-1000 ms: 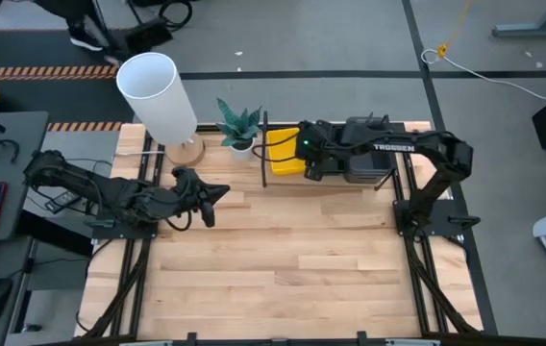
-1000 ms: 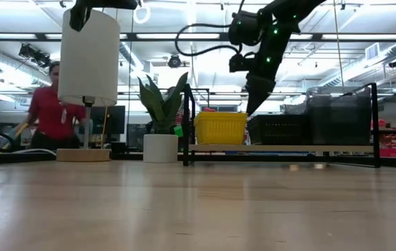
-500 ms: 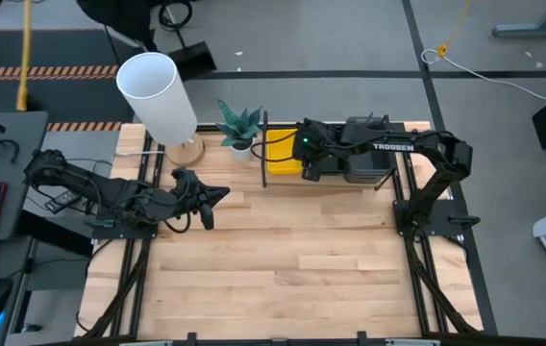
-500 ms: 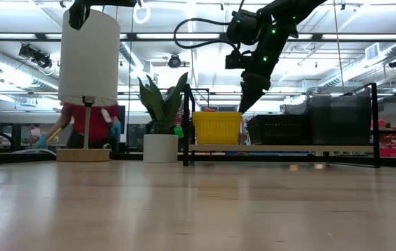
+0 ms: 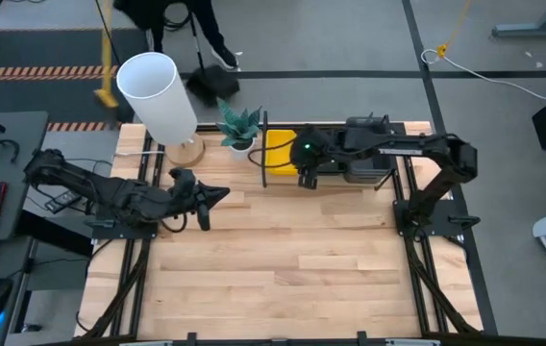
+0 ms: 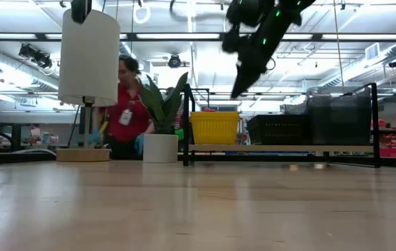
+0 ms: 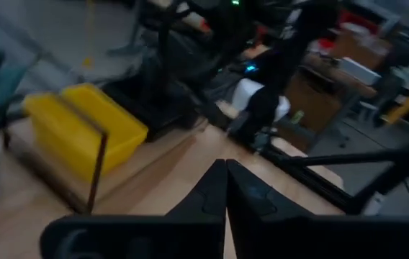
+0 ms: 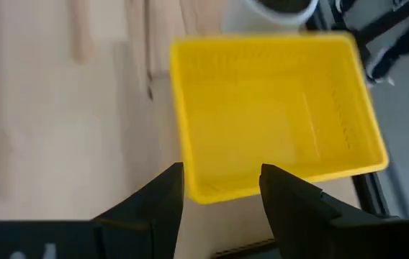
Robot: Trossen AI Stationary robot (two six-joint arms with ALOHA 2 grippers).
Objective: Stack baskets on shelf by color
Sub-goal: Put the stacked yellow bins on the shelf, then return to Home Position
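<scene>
The bright yellow baskets (image 8: 273,115) sit nested at the left end of the black shelf (image 6: 282,148), seen in the low view as one yellow stack (image 6: 215,127). The black perforated baskets (image 6: 276,129) stand in the middle of the shelf and the dark grey ones (image 6: 339,117) at its right end. My right gripper (image 8: 222,188) is open and hovers above the near edge of the yellow stack, clear of it (image 6: 234,93). My left gripper (image 5: 220,194) is shut and waits high over the table's left side.
A white lamp shade on a wooden base (image 5: 158,96) and a small potted plant (image 5: 239,125) stand at the far left, beside the shelf's left post (image 5: 264,154). A person (image 6: 125,111) walks beyond the far edge. Bare wood (image 5: 302,259) spreads across the near half.
My right gripper has risen and drifted a little toward the table's left, away from the shelf's middle and over the yellow stack's near edge. Its fingers point down at a slant. The person behind the table has walked across from left toward the plant.
</scene>
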